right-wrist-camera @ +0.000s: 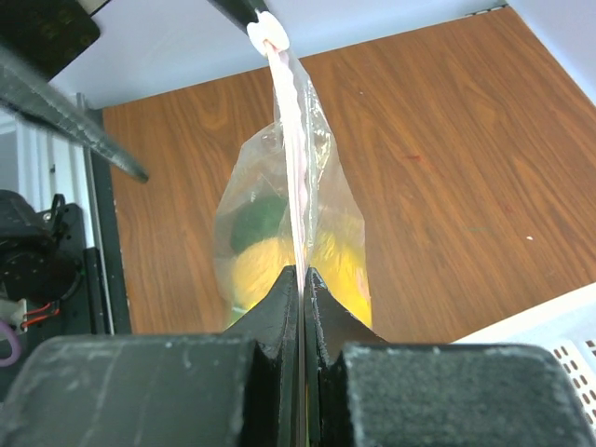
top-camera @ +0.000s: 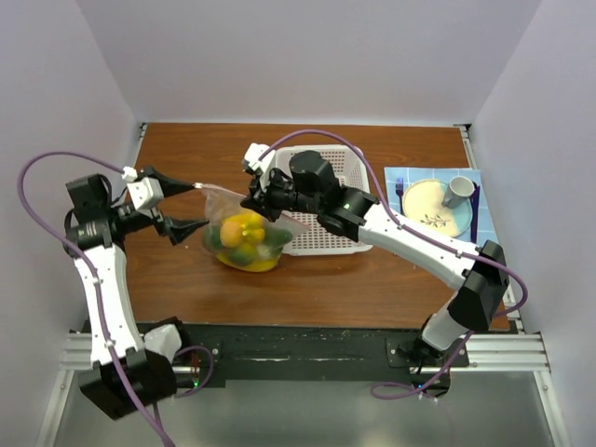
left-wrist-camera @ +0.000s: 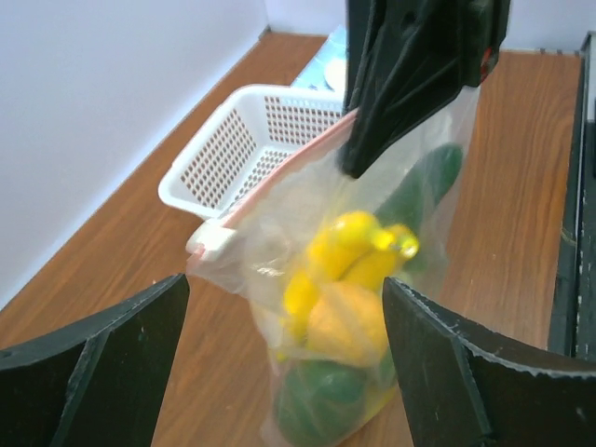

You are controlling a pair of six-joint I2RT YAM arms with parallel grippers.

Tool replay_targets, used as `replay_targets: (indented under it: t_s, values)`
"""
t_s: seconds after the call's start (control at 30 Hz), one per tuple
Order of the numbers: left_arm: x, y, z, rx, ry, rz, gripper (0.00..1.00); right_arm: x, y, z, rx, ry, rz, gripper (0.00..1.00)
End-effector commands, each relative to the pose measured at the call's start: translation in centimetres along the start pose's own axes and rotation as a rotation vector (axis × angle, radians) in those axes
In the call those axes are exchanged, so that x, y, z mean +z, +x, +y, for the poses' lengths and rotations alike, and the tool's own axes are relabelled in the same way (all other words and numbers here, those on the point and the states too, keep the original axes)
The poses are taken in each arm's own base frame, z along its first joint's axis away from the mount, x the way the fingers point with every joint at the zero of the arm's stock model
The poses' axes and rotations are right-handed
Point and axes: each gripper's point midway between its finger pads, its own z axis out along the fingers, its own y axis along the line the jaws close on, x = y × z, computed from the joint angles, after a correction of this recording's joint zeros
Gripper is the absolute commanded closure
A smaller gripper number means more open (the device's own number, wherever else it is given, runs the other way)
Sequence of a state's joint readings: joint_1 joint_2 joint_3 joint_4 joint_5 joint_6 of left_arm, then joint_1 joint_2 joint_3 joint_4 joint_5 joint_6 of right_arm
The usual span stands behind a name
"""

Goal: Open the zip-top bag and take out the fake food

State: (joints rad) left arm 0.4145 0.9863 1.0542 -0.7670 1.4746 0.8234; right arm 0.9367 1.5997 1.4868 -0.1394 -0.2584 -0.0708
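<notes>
The zip-top bag point(top-camera: 251, 237) hangs upright just above the table, left of the basket, with its pink zip strip point(right-wrist-camera: 296, 140) closed on top. The fake food is inside it: a yellow banana point(left-wrist-camera: 358, 247), a yellow-orange fruit point(left-wrist-camera: 349, 326), a green round piece point(left-wrist-camera: 321, 400) and a green cucumber point(left-wrist-camera: 430, 179). My right gripper point(right-wrist-camera: 304, 272) is shut on the zip strip near its middle; it also shows in the top view point(top-camera: 253, 197). My left gripper point(top-camera: 197, 205) is open, its jaws wide on either side of the bag's left end point(left-wrist-camera: 284, 284). The white slider point(left-wrist-camera: 212, 240) lies beside one fingertip.
A white perforated basket point(top-camera: 326, 244) stands behind and right of the bag, also in the left wrist view point(left-wrist-camera: 233, 140). A cream plate point(top-camera: 430, 212) with a grey mug point(top-camera: 456, 191) sits on a blue mat at the right. White walls close in the table on three sides.
</notes>
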Motion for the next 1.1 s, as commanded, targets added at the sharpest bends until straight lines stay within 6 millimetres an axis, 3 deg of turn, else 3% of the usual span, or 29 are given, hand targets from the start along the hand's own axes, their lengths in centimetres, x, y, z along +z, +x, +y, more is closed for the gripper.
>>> replay_targets:
  t_s: [0.0,0.03,0.2,0.47,0.57,0.7,0.93,1.07]
  values:
    - [0.7,-2.9,-0.6,0.027,0.107,-0.207,0.10,-1.2,-4.2,0.9,-0.010,-0.043,-0.133,1.00]
    - [0.9,-2.5,-0.6,-0.040,0.104,-0.209,0.10,-1.3,-4.4,1.0,-0.008,-0.043,-0.140,1.00]
    - [1.7,-1.9,-0.2,-0.023,0.127,-0.216,0.13,-1.8,-5.1,1.4,-0.005,-0.061,-0.158,1.00]
    - [2.5,-4.2,-2.1,0.026,0.204,-0.230,0.16,-1.3,-4.8,1.6,0.002,-0.077,-0.157,1.00]
    - [2.6,-4.2,-1.9,0.009,0.220,-0.225,0.27,-1.5,-5.0,1.5,0.003,-0.069,-0.161,1.00]
    - [2.5,-3.9,-1.9,-0.051,0.247,-0.207,0.56,-2.2,-4.9,0.9,-0.007,-0.031,-0.163,1.00]
    - [1.7,-3.4,-2.5,-0.016,0.262,-0.164,0.63,-3.7,-5.4,0.0,-0.015,0.002,-0.184,1.00]
    - [1.6,-3.6,-2.4,-0.002,0.261,-0.160,0.79,-3.7,-4.7,0.2,-0.007,-0.008,-0.171,1.00]
